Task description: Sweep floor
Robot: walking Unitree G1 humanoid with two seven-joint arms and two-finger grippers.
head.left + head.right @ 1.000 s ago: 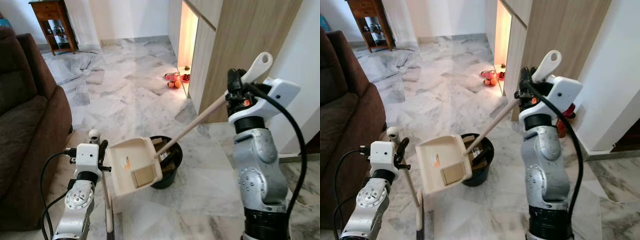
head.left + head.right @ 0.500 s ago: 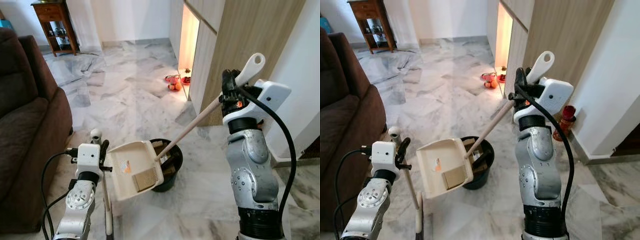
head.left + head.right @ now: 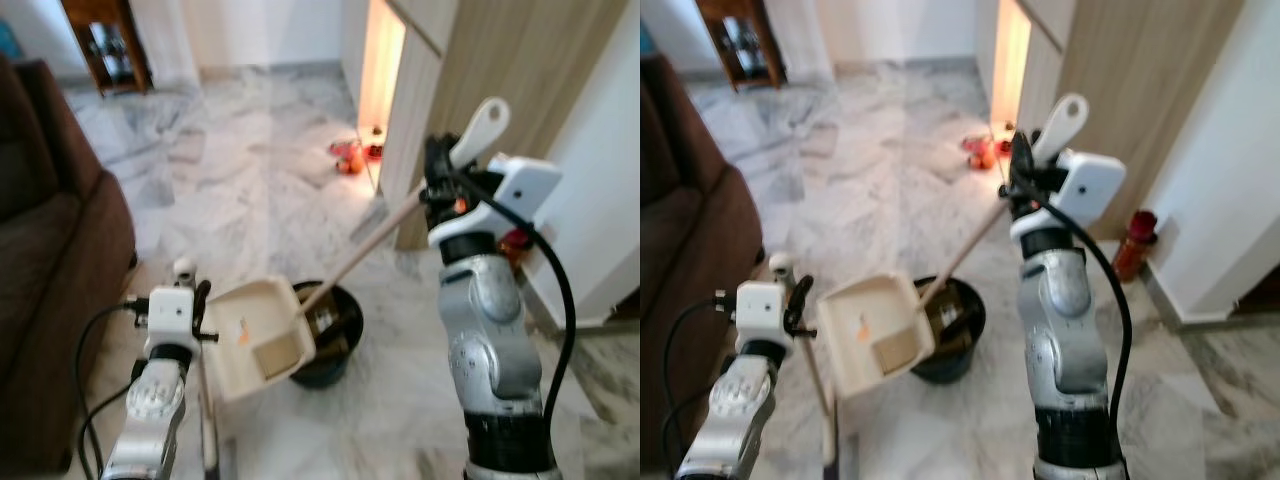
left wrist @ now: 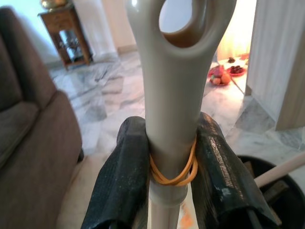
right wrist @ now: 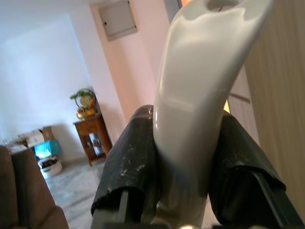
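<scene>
Both my arms up, each claw clamped on a handle.
My right gripper [image 3: 440, 180] is raised high at my right side, fingers pinching the dustpan handle [image 5: 200, 95]; my left gripper [image 4: 167, 167] sits low, squeezing the broom handle [image 4: 174, 95].

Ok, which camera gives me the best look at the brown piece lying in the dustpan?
The left eye view: the brown piece lies unobstructed at the low end of the tilted dustpan, by the black bin. The right eye view shows the same scene, slightly blurrier. The wrist views show jaws clamped on handles; the left wrist view catches just part of the bin and the dustpan.
</scene>
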